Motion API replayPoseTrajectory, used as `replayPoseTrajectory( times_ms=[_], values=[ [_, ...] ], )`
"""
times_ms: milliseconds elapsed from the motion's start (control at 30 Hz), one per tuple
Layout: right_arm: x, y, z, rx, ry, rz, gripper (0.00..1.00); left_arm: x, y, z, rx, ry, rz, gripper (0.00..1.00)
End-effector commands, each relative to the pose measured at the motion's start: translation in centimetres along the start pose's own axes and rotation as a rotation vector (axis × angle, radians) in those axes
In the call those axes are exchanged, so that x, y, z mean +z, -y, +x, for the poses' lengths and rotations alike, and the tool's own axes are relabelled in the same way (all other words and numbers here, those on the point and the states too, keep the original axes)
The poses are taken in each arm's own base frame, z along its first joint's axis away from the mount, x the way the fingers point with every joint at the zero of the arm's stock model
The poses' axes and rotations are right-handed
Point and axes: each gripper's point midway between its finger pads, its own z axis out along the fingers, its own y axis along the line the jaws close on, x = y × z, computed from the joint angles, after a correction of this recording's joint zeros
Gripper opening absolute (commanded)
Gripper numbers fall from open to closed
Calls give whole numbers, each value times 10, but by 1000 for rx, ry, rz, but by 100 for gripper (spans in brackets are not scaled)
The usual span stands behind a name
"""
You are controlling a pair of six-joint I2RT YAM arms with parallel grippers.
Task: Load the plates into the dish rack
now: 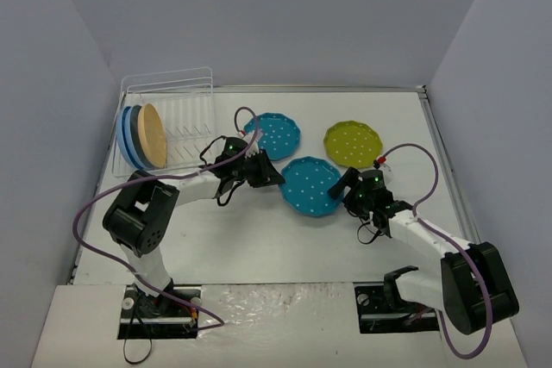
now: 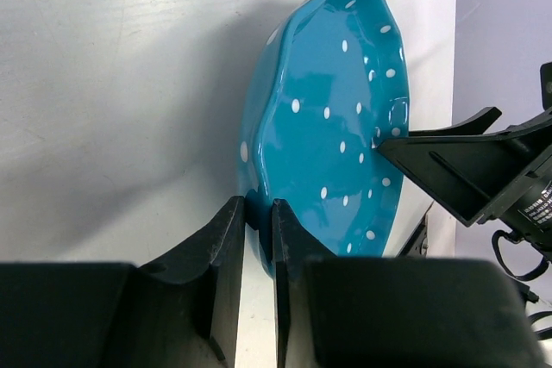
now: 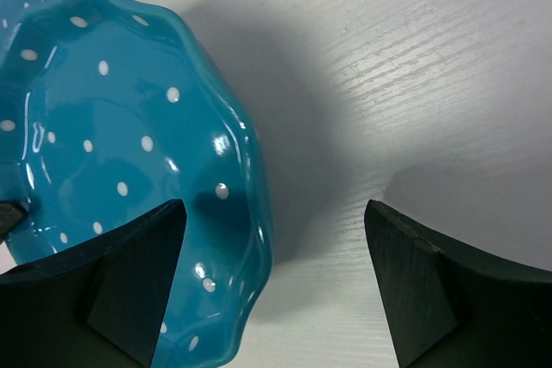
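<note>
Mid-table, left claw (image 2: 260,213) pinches nearer teal plate (image 2: 336,109) (rim); right claw (image 3: 274,208) gapes.

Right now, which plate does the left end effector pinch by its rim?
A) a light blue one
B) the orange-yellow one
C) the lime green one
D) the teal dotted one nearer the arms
D: the left end effector is closed on the rim of the near teal plate.

Seven plates in all, three plain blue plates (image 1: 125,137) (image 1: 135,139), one orange-yellow plate (image 1: 153,134), two teal white-dotted plates (image 1: 278,135) (image 1: 310,185) and one lime green dotted plate (image 1: 353,143), plus one dish rack (image 1: 170,92), one bench (image 1: 259,243) and two hands, the left hand (image 1: 266,171) and the right hand (image 1: 349,187).
</note>
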Motion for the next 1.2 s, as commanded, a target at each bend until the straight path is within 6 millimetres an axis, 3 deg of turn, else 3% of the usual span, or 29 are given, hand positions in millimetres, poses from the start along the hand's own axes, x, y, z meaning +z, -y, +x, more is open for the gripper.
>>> replayPoseTrajectory(
  times_ms=[0, 200, 700, 933, 1167],
  values=[
    [-9, -35, -21, 34, 76, -141, 81, -35, 93, -46, 108, 134, 291, 0],
    [-22, -59, -29, 97, 119, -285, 81, -39, 97, -48, 110, 141, 302, 0],
    [-15, -57, -10, 162, 76, -360, 81, -52, 107, -53, 110, 161, 333, 0],
    [-34, -85, -22, 214, 133, -553, 80, -54, 109, -53, 106, 161, 346, 0],
    [-46, -94, -28, 251, 166, -635, 75, -57, 111, -52, 106, 165, 353, 0]
  ],
)
